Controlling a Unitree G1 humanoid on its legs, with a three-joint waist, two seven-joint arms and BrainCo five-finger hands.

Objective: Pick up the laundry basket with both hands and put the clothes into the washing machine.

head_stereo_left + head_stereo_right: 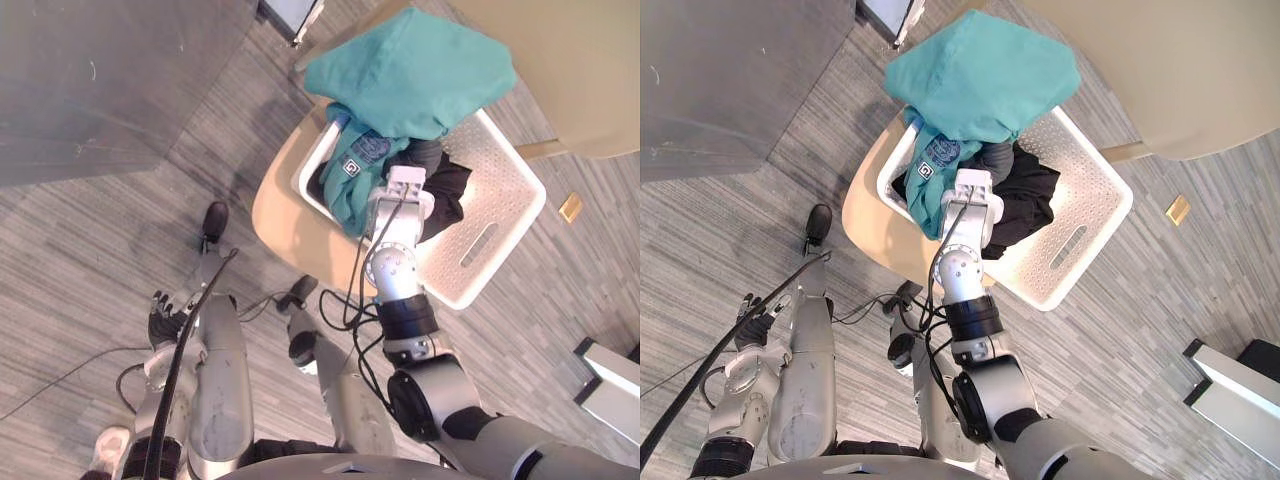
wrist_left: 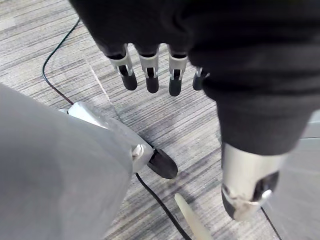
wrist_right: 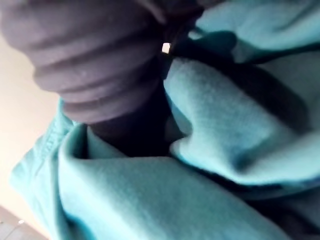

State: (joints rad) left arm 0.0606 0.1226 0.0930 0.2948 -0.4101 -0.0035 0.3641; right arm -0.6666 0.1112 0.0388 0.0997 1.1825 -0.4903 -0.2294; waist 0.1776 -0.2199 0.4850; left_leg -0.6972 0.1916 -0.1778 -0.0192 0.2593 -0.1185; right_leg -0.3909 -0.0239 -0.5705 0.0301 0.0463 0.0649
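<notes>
- Right hand [image 3: 85, 60] is buried in the teal clothes [image 1: 415, 70] heaped in the laundry basket [image 1: 500, 200]; its grip cannot be told.
- The basket rests on a beige chair [image 1: 275, 215].
- Left hand [image 2: 160, 35] hangs with fingers loosely straight, empty.

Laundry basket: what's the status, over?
Left hand open, low over floor. Right hand buried in teal clothes. Laundry basket on beige chair, not yet lifted.

Head eyes stare straight down, sharing the basket [image 1: 500, 215]; left wrist camera faces carpet [image 2: 200, 130], right one's pressed into teal cloth [image 3: 150, 200].
</notes>
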